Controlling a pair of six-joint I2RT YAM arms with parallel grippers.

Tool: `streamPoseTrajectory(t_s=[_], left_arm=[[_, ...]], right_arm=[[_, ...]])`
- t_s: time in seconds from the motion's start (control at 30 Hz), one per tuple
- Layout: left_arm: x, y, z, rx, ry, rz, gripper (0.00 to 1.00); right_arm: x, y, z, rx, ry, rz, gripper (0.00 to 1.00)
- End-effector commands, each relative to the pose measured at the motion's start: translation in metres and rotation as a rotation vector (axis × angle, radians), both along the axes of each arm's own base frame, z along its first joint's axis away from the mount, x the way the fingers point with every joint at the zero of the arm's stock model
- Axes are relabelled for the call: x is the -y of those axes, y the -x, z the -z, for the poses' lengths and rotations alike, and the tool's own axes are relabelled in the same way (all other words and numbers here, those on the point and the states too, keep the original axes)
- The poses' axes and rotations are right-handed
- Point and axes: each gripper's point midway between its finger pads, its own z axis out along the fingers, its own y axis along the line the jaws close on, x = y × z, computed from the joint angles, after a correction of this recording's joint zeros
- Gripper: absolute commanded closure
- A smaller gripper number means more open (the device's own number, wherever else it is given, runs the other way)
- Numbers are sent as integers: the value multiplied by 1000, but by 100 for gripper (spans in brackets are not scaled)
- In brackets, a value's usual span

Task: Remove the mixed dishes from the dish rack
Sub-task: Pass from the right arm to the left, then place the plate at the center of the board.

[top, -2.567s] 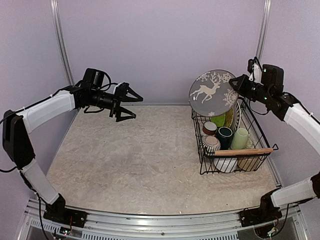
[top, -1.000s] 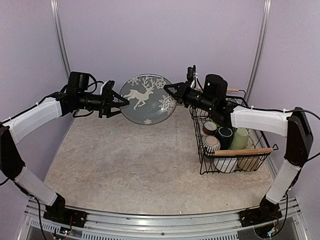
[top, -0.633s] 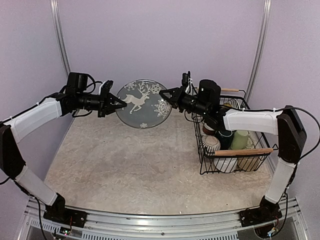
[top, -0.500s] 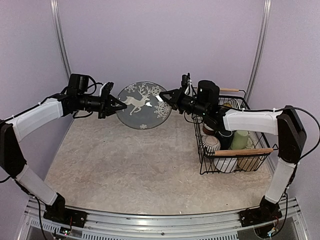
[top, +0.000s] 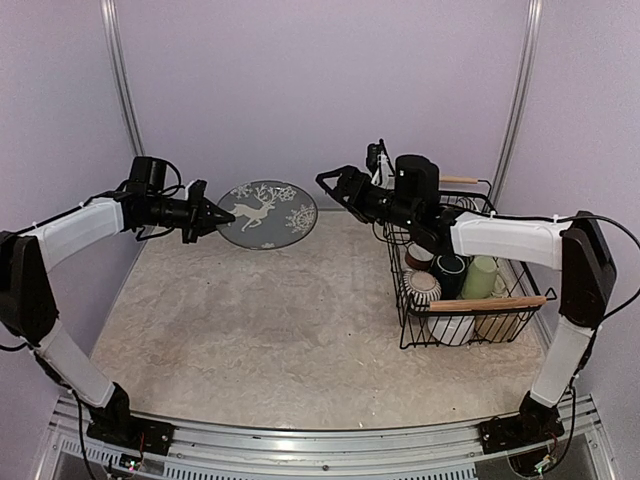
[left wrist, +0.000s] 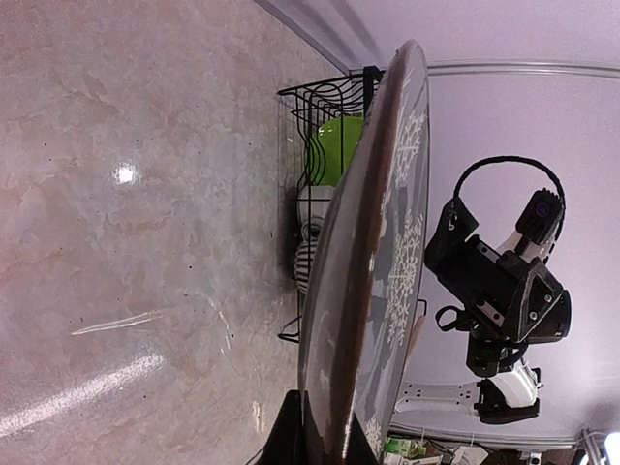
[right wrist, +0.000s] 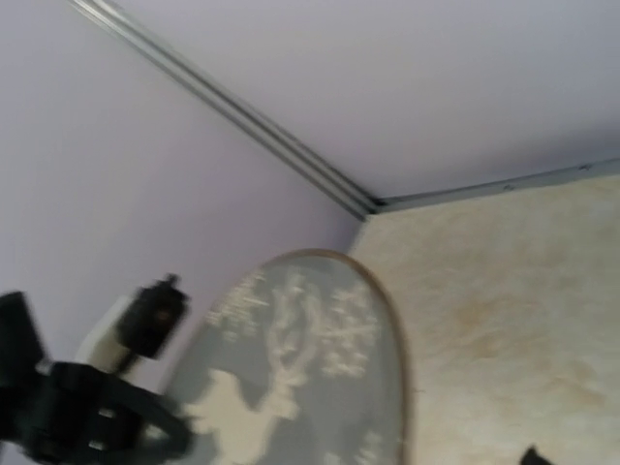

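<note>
My L pincer (top: 208, 216) clenched on deer plate (top: 267, 214) rim, midair over surface (top: 300, 330), left of dish rack (top: 522, 262) | my R pincer (top: 333, 186) wide, clear | risk: edge-only grip, plate could pivot, drop.

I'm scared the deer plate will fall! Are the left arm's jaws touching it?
Touching. In the left wrist view, the deer plate has its rim pinched between the left arm's jaws at the picture's bottom. The top view agrees.
</note>
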Motion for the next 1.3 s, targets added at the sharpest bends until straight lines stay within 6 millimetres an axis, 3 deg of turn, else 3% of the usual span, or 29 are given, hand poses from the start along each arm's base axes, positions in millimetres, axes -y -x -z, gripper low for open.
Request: streamPoseTrajectory(t_s=[0.0,0.07,0.3,0.4,0.5,0.63,0.73,0.83,0.93,1.13,1.27], left_arm=[[-13,-9,-20,63,45,-13,100],[-27,-16,-15,53,31,-57,100],[-80,-44,18,-57,40,-192,100],[-79,-48,36,-106,60,-184,100],[-58,-47,50,-141,76,-125,100],[-11,-33,67,-171,56,-8,100],[30,-16,76,-180,53,107,100],[64,1,87,-199,48,195,100],[80,10,97,-212,33,227,100],[93,21,120,-249,-20,252,100],[120,45,138,-293,-61,330,100]], right_arm=[[17,-7,-8,30,139,75,5],[21,-9,-3,21,202,97,1],[57,-28,21,-62,488,279,0],[83,-36,26,-115,602,407,0],[103,-39,23,-151,642,511,0],[101,-33,7,-76,613,453,0],[100,-18,-18,103,565,390,0],[111,-3,-18,145,547,360,0],[115,9,-27,186,523,317,0],[130,21,-47,226,466,360,0],[133,24,-50,228,441,355,0]])
